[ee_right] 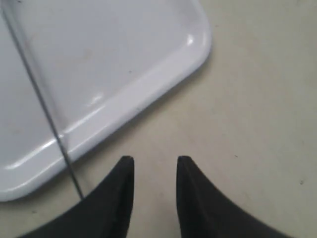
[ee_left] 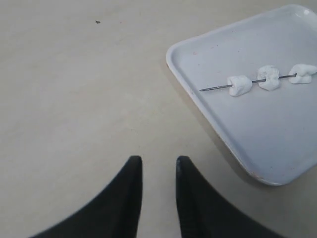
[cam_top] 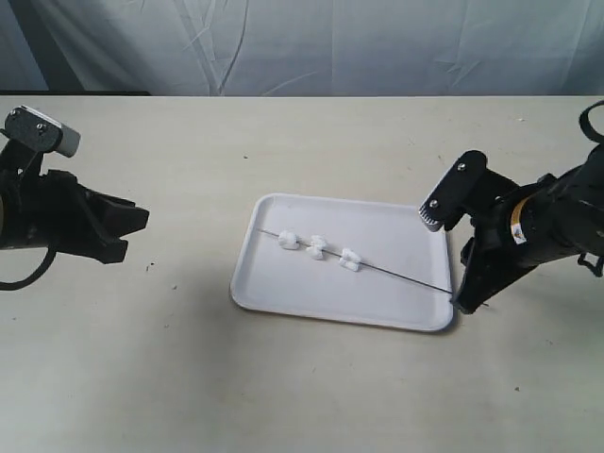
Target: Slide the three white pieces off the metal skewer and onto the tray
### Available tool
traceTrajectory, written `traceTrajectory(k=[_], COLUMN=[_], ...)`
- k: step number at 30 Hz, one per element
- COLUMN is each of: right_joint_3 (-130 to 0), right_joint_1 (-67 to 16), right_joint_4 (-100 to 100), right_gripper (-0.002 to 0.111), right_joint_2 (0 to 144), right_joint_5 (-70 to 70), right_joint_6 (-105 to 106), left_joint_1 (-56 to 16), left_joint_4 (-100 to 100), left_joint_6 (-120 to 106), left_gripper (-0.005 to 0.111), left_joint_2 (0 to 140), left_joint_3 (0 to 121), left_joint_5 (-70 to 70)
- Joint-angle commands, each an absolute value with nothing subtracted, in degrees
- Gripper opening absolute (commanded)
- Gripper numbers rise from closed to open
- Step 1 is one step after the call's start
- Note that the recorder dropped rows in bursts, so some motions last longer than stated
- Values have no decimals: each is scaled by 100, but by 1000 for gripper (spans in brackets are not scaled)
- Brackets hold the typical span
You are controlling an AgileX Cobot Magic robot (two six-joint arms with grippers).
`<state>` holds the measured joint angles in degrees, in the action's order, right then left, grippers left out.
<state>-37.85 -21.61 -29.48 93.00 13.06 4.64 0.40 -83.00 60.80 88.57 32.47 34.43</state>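
Observation:
The white tray (cam_top: 377, 307) lies mid-table. Across it rests the thin metal skewer (cam_top: 396, 273), with the three white pieces (cam_top: 319, 248) threaded near its left end. The left wrist view shows the tray (ee_left: 208, 106), the skewer (ee_left: 215, 88) and the pieces (ee_left: 269, 78) ahead of my left gripper (ee_left: 159, 161), which hovers part open and empty well left of the tray. My right gripper (cam_top: 464, 304) is part open and empty just off the tray's near right corner. In the right wrist view the gripper (ee_right: 155, 161) sits beside the skewer (ee_right: 47, 111), whose end overhangs the tray rim (ee_right: 124, 106).
Beige tabletop (cam_top: 283, 396) surrounds the tray. A grey curtain (cam_top: 302, 47) hangs behind the table's far edge. A small dark speck (cam_top: 147, 268) lies left of the tray.

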Motion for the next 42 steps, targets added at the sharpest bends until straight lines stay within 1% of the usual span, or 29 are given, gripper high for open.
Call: traceTrajectory(k=[1,4,10,19,36,38,39,42], right_joint_3=[-4296,-4745,-5159,-5173,-5173,-5173,-5173,-5173], right_joint_1=[-2487,-2508,-2508,-2508,-2508,-2508,-2508,-2508], right_joint_4=[-403,550,317,327,353,353,353,353], right_gripper=[29,29,29,29,29,15,0,0], right_joint_2=[9409,9494,9643,10311,10836,10995,11051,11061], right_joint_5=[2400,3076,3584,3334,2761,2809,2809,2834], right_joint_6=[3436,4200,4444,4522,4645,4645,4645,4607], left_joint_1=[47,47,47,47,47,47,47,47], left_joint_4=[-8351,-8351,-8351,-8351,-8325,-8325,-8311,-8260], left_joint_6=[6158,6171,6198,6196,6160,6163,6163,6163], left_gripper=[27,27,27,27,27,27,27,27], left_joint_2=[8871,8871,8871,8871,8871,8871,8871,8871], left_joint_3=[3348,3347,3347,3347,3371,3371,3371,3371], left_joint_5=[3469,3469,3469,3607,3595,3584,3584,3584])
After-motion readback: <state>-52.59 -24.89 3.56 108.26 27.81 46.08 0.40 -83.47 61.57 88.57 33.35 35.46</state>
